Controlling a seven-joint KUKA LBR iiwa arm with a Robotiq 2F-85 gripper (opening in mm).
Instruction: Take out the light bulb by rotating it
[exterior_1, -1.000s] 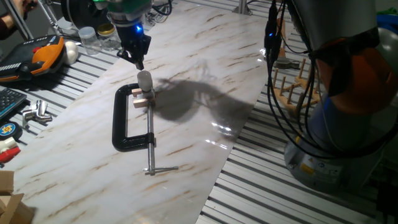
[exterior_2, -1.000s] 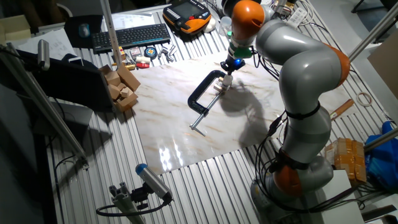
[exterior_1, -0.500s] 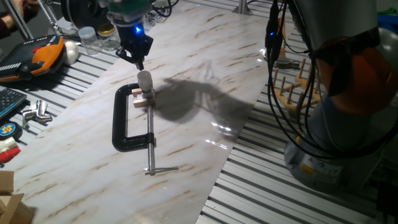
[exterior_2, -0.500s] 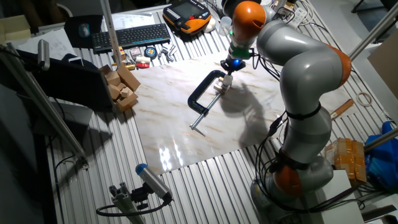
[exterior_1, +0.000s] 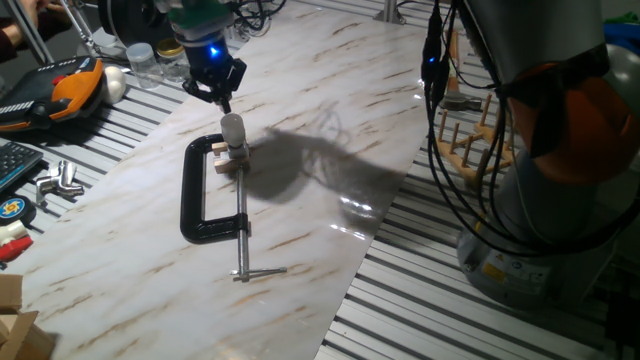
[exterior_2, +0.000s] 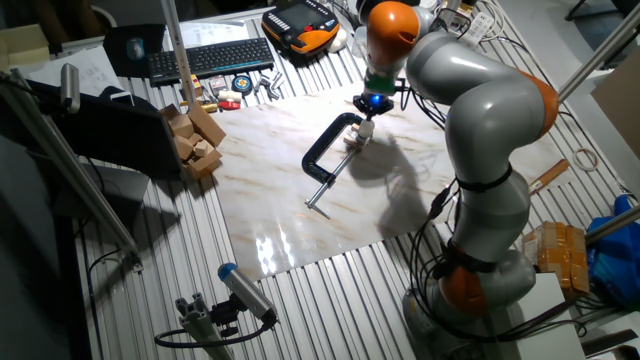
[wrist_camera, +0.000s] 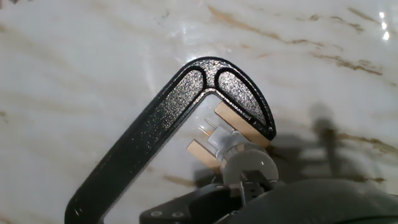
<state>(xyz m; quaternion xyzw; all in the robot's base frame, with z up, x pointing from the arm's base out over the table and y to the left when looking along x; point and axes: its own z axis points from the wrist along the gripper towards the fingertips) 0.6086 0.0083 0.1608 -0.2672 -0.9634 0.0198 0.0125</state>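
Light bulb (exterior_1: 232, 127) stands upright in a small wooden block (exterior_1: 229, 160), and the block is pinched between the pads of a black C-clamp (exterior_1: 205, 195) lying flat on the marble-patterned worktop (exterior_1: 300, 110). Clamp screw and its T-handle (exterior_1: 258, 271) point toward the near edge. Reason for the setup, as I judge it: the clamp's weight and flat footprint keep the block from turning or lifting, so a twist applied to the bulb goes into the thread and not into the fixture. Pincer (exterior_1: 213, 92) hangs just above and slightly behind the bulb, fingers pointing down, not touching it in either fixed view. Fingers look closed together in the one fixed view, holding nothing. From the other fixed view the pincer (exterior_2: 373, 102) sits over the clamp's jaw end, arm reaching across the worktop. Hand view looks straight down the axis: frosted dome of the bulb (wrist_camera: 249, 167) at the bottom edge, silvery base and two thin pins below it, block (wrist_camera: 205, 152) on either side, clamp frame (wrist_camera: 168, 118) curving round. Alignment over the bulb looks close but offset toward the frame's lower edge. Bulb seated; unscrewing not begun.
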